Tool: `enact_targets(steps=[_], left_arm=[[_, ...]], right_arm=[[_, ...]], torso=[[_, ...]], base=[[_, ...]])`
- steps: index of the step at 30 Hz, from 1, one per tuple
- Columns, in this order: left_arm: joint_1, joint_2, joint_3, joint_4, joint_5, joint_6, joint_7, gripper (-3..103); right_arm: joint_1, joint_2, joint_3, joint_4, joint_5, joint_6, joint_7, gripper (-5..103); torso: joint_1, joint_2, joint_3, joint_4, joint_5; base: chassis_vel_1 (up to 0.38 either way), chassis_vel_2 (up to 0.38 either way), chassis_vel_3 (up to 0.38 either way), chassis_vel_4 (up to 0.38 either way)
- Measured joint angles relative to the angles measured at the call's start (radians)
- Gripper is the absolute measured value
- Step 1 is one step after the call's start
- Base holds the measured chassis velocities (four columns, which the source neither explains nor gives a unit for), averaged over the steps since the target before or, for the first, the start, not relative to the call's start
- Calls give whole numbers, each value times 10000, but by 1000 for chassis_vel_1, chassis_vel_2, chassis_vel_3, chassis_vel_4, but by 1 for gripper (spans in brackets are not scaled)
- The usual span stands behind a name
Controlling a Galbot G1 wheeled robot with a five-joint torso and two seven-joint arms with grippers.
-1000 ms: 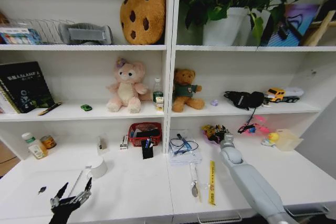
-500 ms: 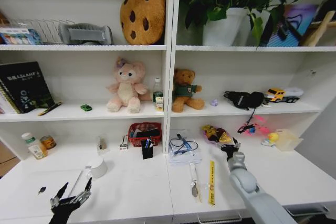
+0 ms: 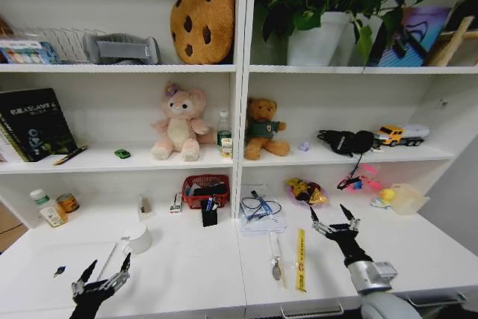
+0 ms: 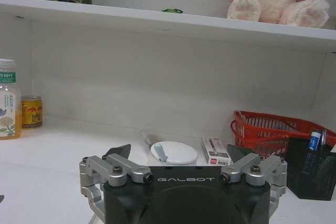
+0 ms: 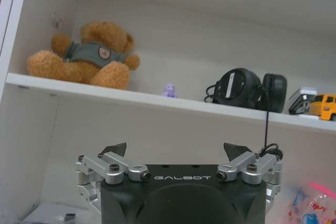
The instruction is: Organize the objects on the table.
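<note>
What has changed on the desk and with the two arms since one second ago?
The right gripper has drawn back from the colourful toy pile toward the robot, fingers open and empty; the pile looks slightly shifted. The left gripper stayed low over the table, open. The yellow ruler, the red basket and the shelf things have not moved.

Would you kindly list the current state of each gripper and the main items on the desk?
left gripper: open, empty, low over the desk.
right gripper: open, empty, raised above the desk.
red basket: upright, holding items.
yellow ruler: lying flat.
white cup: upright.
</note>
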Motion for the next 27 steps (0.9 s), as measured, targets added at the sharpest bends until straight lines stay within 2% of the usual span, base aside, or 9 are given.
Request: enact_targets(steps=[2, 9, 27], left_arm=[[0, 0, 0, 0, 0, 0, 0, 100], [0, 0, 0, 0, 0, 1, 0, 100], [0, 0, 0, 0, 0, 3, 0, 100]], right_arm=[[-490, 364, 353, 235, 3, 276, -78, 100], [-1065, 908, 695, 715, -51, 333, -132, 100], [-1040, 907, 731, 811, 60, 233, -73, 100]], torso=[[1, 0, 1, -3, 2], [2, 0, 1, -3, 0], [3, -2, 2, -2, 0]], base=[[0, 0, 0, 0], [0, 0, 0, 0], [0, 0, 0, 0]])
